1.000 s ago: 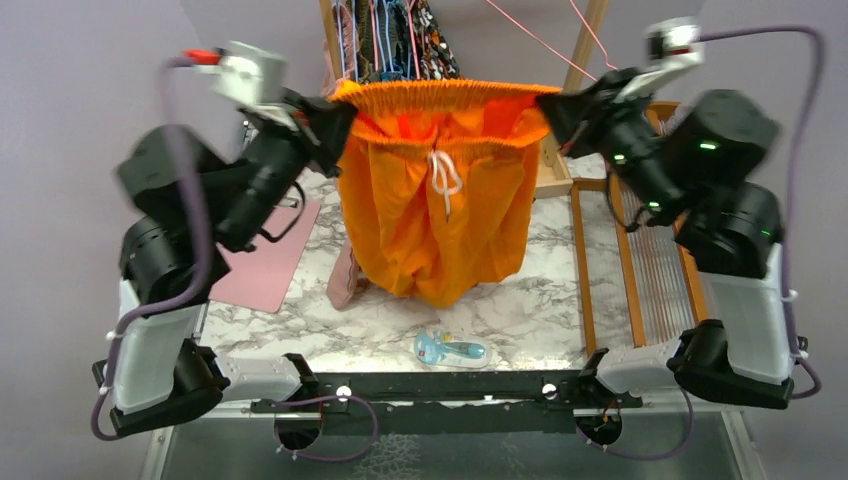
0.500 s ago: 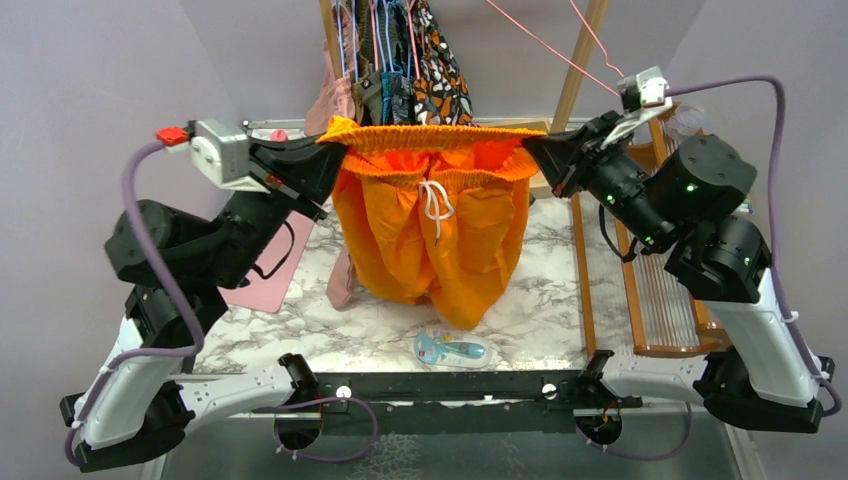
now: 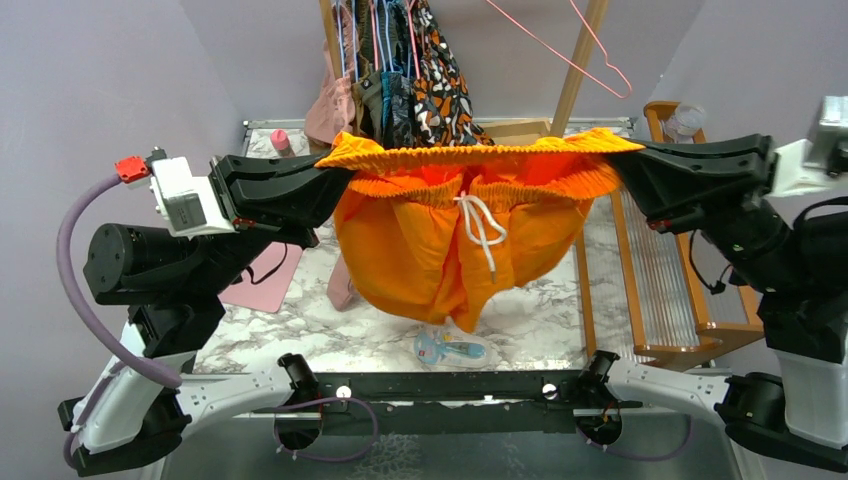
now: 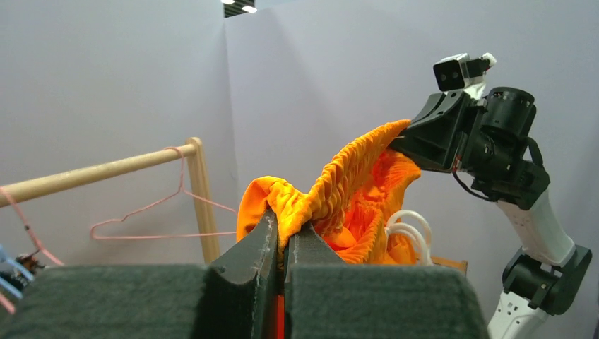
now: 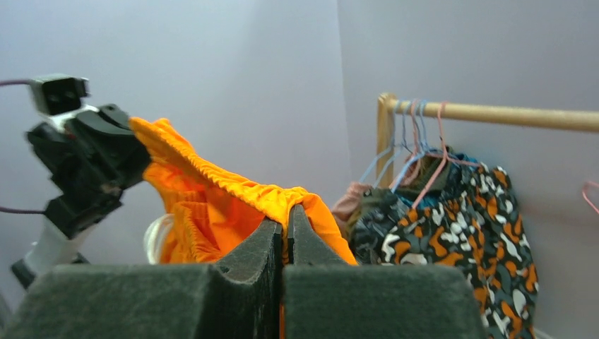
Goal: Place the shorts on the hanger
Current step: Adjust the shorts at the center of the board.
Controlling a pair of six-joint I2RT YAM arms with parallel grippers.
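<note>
L fingers pinch one end of the waistband, R fingers the other. Shorts hang stretched between them above the desk, long axis left-right. Hanger hangs on the rod behind the shorts; R arm is nearer.

The left jaws are pressed together on the gathered waistband of the orange shorts. From there the waistband runs up and to the right, to the right jaws, which pinch its other end. White drawstring loops show just under it. At the left, a pink hanger hangs from a wooden rail.
</note>
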